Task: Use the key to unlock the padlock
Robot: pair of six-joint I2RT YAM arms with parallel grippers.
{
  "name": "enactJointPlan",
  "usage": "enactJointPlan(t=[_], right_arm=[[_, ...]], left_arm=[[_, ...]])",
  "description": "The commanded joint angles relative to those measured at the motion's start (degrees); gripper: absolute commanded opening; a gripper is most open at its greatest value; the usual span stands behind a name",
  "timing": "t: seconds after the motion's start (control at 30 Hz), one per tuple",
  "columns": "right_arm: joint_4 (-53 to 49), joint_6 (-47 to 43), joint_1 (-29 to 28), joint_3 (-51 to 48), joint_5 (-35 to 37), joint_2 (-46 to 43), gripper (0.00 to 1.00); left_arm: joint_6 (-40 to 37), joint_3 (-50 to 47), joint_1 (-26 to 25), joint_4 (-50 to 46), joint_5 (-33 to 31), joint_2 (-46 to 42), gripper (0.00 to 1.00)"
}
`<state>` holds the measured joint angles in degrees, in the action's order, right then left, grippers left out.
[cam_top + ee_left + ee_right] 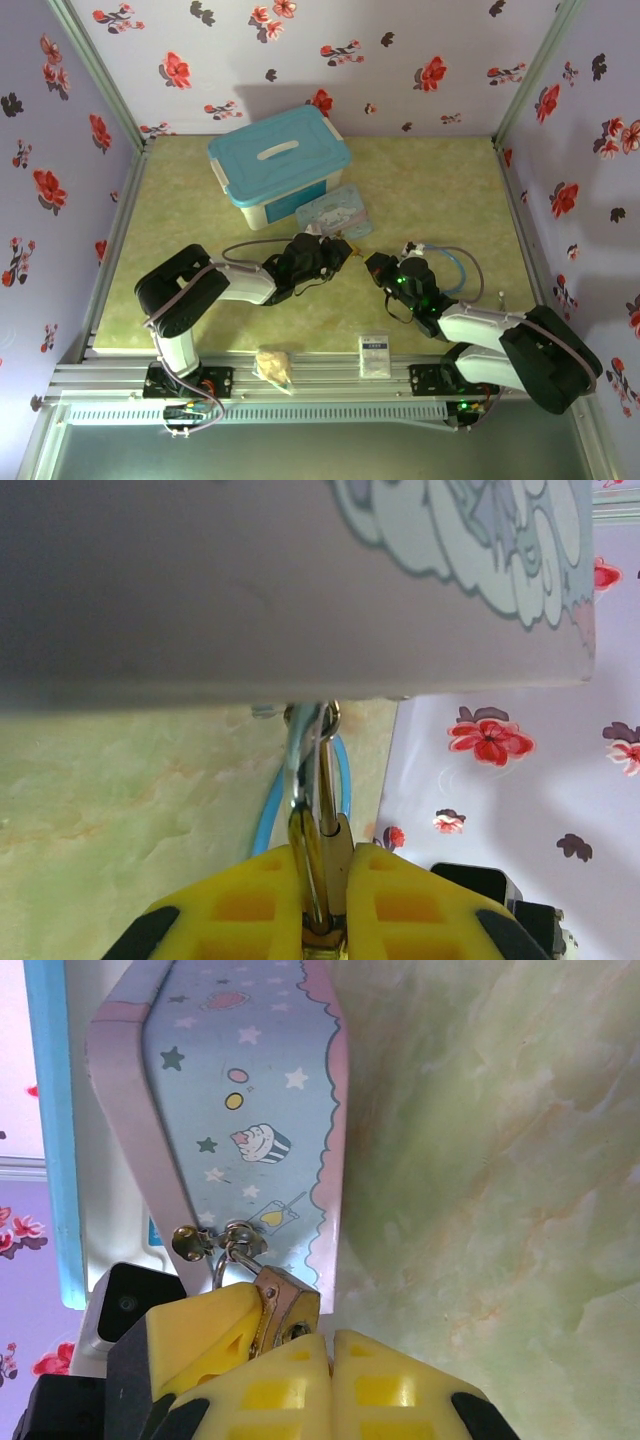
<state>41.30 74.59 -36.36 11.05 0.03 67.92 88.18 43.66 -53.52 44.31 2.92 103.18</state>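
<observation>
Top view, surface: a pale green marbled surface (440, 190), walled in by paper printed with red flowers.
Top view, box: a white plastic storage box with a turquoise lid (280, 160) stands at the back left. A flat pale blue cartoon tin (336, 212) lies just in front of its right corner.
Top view, left tool: the left tool (338, 254) sits at the tin's near edge.
Top view, right tool: the right tool (376, 267) faces it from the right, the two sets of tips close together.
Top view, other things: a blue tube (458, 262) curls behind the right wrist. A tan lumpy bag (274, 365) and a small white rectangular packet (375, 355) lie at the near edge, apart from each other.
Left wrist, padlock: the tiny brass-gold padlock (324, 825) stands between the yellow fingers (250, 900). Its thin silvery shackle points up to the tin's edge, with the blue tube behind it.
Left wrist, left tool: clamped on the padlock's body.
Right wrist, padlock: the brass body is tilted, its keyhole face towards the camera, just in front of the tin's rim.
Right wrist, right tool: the yellow fingers are pressed together, tips just beside the keyhole. I cannot tell whether anything thin is pinched between them.
Right wrist, key: a small brass-coloured key (186, 1242) seems to hang from a ring at the shackle's top, though it is too small to be sure.
</observation>
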Motion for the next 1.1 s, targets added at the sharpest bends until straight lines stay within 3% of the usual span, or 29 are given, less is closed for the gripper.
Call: enactJointPlan(t=[0.0, 0.13, 0.43, 0.87, 1.07], right_arm=[[0.1, -1.1, 0.3, 0.4, 0.7, -2.1, 0.0], [-2.4, -1.4, 0.3, -0.4, 2.3, -4.5, 0.0], [4.3, 0.9, 0.3, -1.4, 1.3, 0.2, 0.0], [-6.4, -0.4, 0.2, -1.0, 3.7, -5.9, 0.0], [-2.7, -0.3, -0.1, -0.4, 3.2, -3.0, 0.0]], left_arm=[[-1.0, 1.4, -0.3, 2.9, -0.7, -0.6, 0.0], [-0.7, 1.8, -0.2, 3.4, -0.7, -0.1, 0.0], [-0.2, 2.5, -0.8, 2.5, -1.2, -1.0, 0.0], [0.7, 1.7, -0.6, 4.6, -1.6, -0.3, 0.0], [0.3, 2.5, -0.6, 3.9, -1.2, -0.3, 0.0]])
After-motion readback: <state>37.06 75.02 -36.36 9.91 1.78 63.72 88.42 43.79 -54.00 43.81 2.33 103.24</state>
